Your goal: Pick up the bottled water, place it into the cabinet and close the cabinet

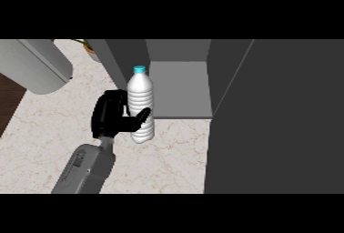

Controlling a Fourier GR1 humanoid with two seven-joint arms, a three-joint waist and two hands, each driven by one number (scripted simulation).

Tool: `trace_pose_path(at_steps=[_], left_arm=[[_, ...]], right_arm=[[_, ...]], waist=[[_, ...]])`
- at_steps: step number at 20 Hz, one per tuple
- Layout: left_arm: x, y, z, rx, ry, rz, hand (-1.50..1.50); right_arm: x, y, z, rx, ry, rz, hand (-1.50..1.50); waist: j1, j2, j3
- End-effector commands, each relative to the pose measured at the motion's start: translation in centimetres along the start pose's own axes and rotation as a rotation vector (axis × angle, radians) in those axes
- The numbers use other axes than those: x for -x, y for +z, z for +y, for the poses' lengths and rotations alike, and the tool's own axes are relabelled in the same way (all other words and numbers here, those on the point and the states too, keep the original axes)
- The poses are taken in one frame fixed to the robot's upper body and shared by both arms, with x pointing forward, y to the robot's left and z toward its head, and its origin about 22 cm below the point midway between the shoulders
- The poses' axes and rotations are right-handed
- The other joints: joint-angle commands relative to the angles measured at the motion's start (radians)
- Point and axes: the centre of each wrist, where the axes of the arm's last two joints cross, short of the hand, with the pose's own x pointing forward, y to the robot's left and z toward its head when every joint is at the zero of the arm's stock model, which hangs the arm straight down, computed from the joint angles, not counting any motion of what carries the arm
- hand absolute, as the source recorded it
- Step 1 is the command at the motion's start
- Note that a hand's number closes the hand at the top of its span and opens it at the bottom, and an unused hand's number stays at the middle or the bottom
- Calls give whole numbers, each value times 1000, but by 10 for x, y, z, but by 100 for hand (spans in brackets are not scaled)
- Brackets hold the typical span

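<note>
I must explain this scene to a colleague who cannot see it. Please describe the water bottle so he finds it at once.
Find the open dark cabinet. Before its left edge, over the marble counter, the left robot hand holds the water bottle: white, ribbed, upright, with the only blue cap.

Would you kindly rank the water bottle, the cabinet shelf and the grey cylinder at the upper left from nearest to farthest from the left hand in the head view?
1. Water bottle: held in the left hand.
2. Cabinet shelf: just right of the bottle.
3. Grey cylinder: up at the view's left corner.
</note>
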Motion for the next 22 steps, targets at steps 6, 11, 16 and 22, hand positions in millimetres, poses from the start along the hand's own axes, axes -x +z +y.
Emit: trace_pose_path(at_steps=[6,11,16,22], left_arm=[[-36,-39,-86,91,-146,-123,150],[-39,-48,-86,20,-213,-132,150],[-49,-55,-81,-56,-297,-126,150],[-34,-51,-64,-124,-416,-126,150]], right_arm=[[9,-4,4,0,-35,-4,-150],[4,-3,5,-48,-33,7,-150],[7,-10,6,-49,-30,18,-150],[6,-3,6,-76,-44,21,-150]], waist=[[-47,6,6],[-78,13,6],[-86,18,7],[-119,21,6]])
